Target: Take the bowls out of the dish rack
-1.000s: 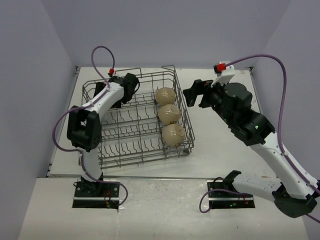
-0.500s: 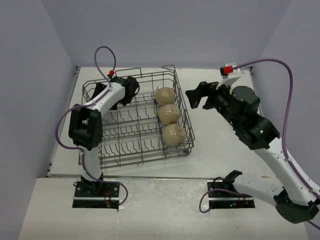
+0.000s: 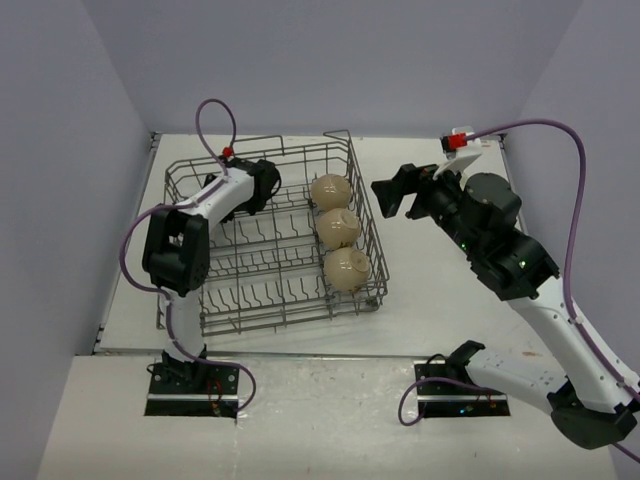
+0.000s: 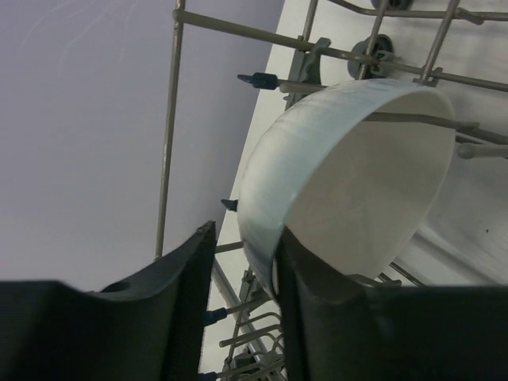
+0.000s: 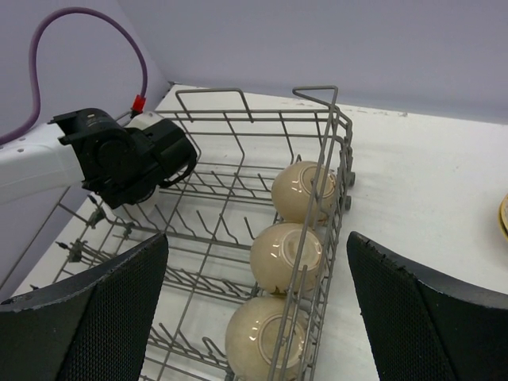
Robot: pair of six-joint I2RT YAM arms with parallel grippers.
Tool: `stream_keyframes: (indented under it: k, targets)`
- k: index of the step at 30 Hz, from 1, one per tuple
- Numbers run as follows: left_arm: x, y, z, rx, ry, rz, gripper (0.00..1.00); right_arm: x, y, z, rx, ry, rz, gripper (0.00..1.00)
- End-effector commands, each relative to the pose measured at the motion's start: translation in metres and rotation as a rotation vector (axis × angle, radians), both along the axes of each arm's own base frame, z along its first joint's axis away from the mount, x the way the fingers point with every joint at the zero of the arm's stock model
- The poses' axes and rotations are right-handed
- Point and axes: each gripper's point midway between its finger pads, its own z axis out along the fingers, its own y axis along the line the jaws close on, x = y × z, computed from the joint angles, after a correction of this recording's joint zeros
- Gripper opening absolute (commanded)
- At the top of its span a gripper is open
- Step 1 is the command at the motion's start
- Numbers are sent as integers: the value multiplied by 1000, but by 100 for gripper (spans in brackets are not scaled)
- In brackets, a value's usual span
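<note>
The dish rack [image 3: 262,322], a grey wire basket, stands on the table left of centre. Three beige bowls lean base-up along its right side [image 3: 331,189] [image 3: 338,227] [image 3: 347,269], and the right wrist view shows them too [image 5: 304,190] [image 5: 286,255] [image 5: 266,341]. My left gripper [image 3: 262,185] is down in the rack's far left corner. Its jaws [image 4: 246,234] straddle the rim of a pale white-blue bowl [image 4: 357,182]. One finger is inside against the wall, and a gap shows beside the outer finger [image 4: 186,302]. My right gripper [image 3: 385,195] hovers open beside the rack's right wall.
The rack's tines and looped handles [image 5: 317,91] stand up around the bowls. My left wrist [image 5: 127,159] and its purple cable show in the right wrist view. A sliver of a yellow rim [image 5: 504,218] sits at that view's right edge. Grey walls enclose the table.
My left gripper's jaws have narrowed around the pale bowl's rim, and that arm shifted slightly. The right arm shifted a little, then held still.
</note>
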Motion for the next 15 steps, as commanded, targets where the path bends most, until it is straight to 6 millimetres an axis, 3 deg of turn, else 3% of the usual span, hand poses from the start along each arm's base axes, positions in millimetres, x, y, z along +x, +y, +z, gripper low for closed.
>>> stream_keyframes:
  k: [1, 7, 15]
  targets:
    - [3, 4, 10, 49, -27, -1, 34, 0, -1, 11, 15, -46, 8, 94]
    - [15, 2, 20, 78, -48, -18, 0, -2, -1, 12, 20, -54, 14, 94]
    - [27, 1, 18, 128, 0, -55, 0, -2, -3, 12, 16, -61, 15, 94]
